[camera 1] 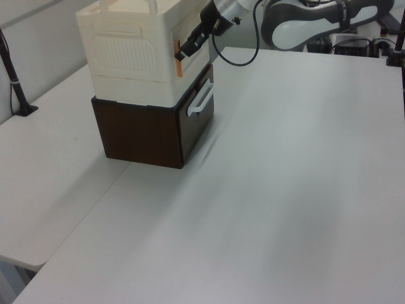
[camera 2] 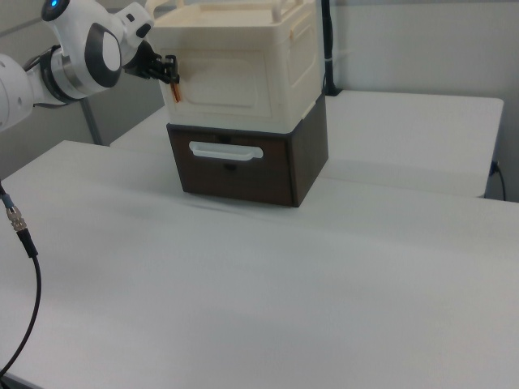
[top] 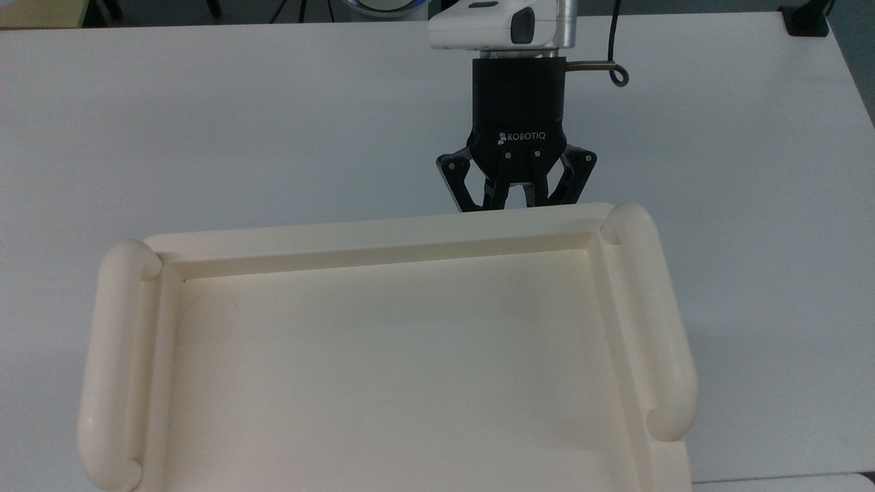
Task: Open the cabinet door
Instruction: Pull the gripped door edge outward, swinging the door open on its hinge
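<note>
Evidently the gripper (top: 515, 203) is closing in on the door's edge, at the cabinet's front face near the desk's far corner.

Seen from the top view, the black linkages are drawn in close together, so the jaws look nearly closed, but their tips drop behind the rim of the cabinet's recessed top (top: 383, 232) and I cannot tell what, if anything, they pinch. The right view fills that gap: the gripper (camera 2: 168, 71) sits at the cabinet door (camera 2: 231, 85) by the copper-coloured fitting (camera 2: 175, 91), on the right view's left edge of the panel, which lies flush and unopened. I judge it is placed there to catch the handle side. Below, the dark drawer (camera 2: 235, 166) with its white handle (camera 2: 225, 150) stays out of the way; the left view shows the gripper (camera 1: 188, 49) reaching in along the desk (camera 1: 285, 158).
</note>
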